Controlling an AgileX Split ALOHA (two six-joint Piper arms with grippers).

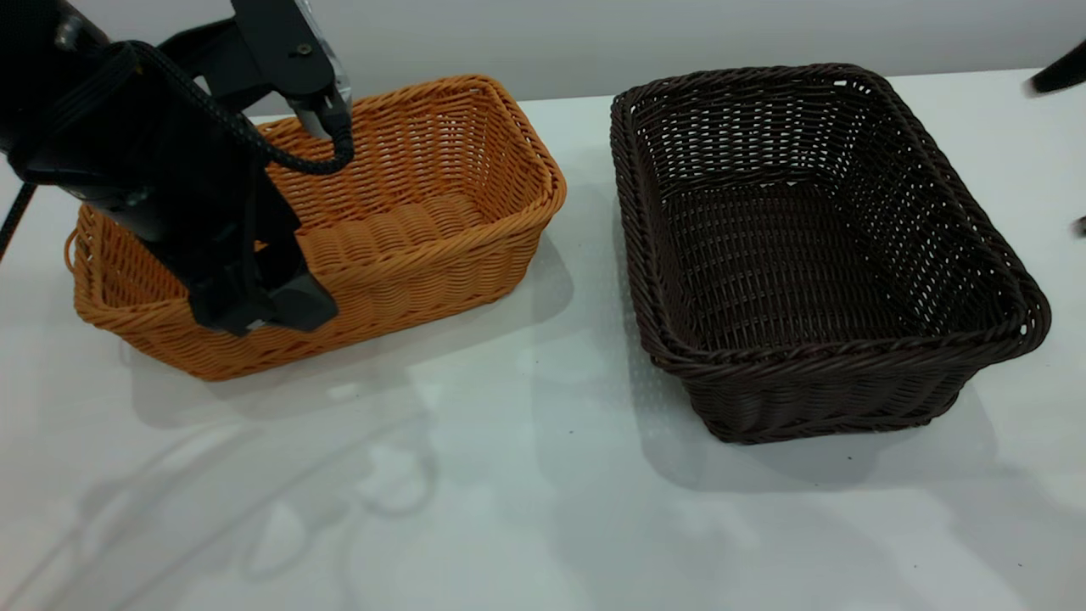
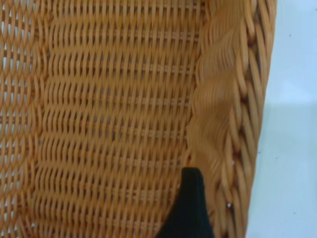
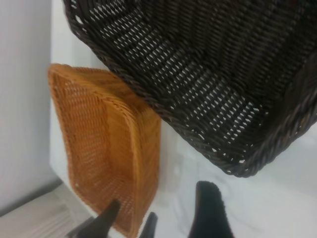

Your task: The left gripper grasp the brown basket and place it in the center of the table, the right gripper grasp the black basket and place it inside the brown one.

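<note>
The brown basket (image 1: 407,212) stands on the white table (image 1: 526,509) at the left. It also shows in the left wrist view (image 2: 114,119) and the right wrist view (image 3: 99,148). My left gripper (image 1: 263,301) is low at its front rim, open and holding nothing. One finger (image 2: 190,208) hovers above the basket's braided rim; the other finger is out of view. The black basket (image 1: 814,246) stands to the right, empty, and also shows in the right wrist view (image 3: 208,74). My right gripper (image 1: 1071,151) is open at the right edge, beside the black basket and clear of it, with only a small part of it showing.
The two baskets stand side by side with a narrow gap of table between them. Bare tabletop lies in front of both. A grey wall (image 1: 594,34) runs behind the table.
</note>
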